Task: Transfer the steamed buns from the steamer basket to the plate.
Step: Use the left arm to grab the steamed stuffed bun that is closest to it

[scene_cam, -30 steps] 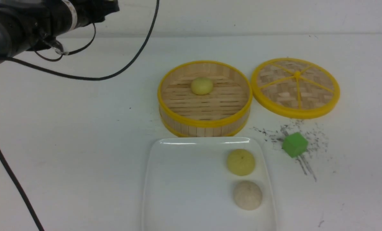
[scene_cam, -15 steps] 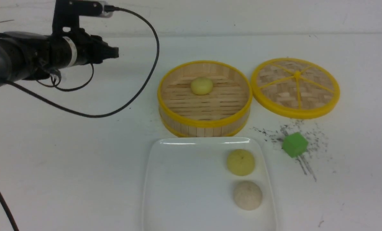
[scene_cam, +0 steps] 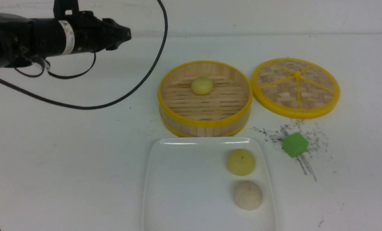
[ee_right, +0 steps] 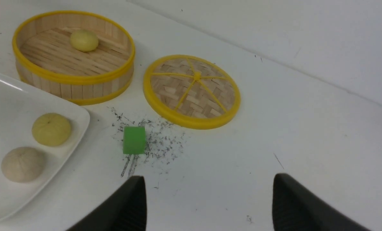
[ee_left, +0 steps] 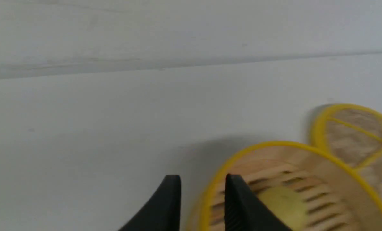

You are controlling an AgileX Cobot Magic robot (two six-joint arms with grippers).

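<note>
Left pincer [ee_left: 202,181] is hanging at 10 o'clock of the steamer basket [scene_cam: 205,123], with the third bun [scene_cam: 202,86] waiting inside.
The third bun, pale yellow and smooth-domed, is sitting toward 12 o'clock on the slats, near the wall. A yellow-green bun [scene_cam: 241,162] and an off-white bun [scene_cam: 247,195] are lying along the 3 o'clock side of the plate [scene_cam: 178,179]. The left pincer is standing narrowly parted and empty, so it is likely risking shoving or denting the bun, or clipping the rim. The right pincer [ee_right: 209,178] is gaping wide, holding nothing.
</note>
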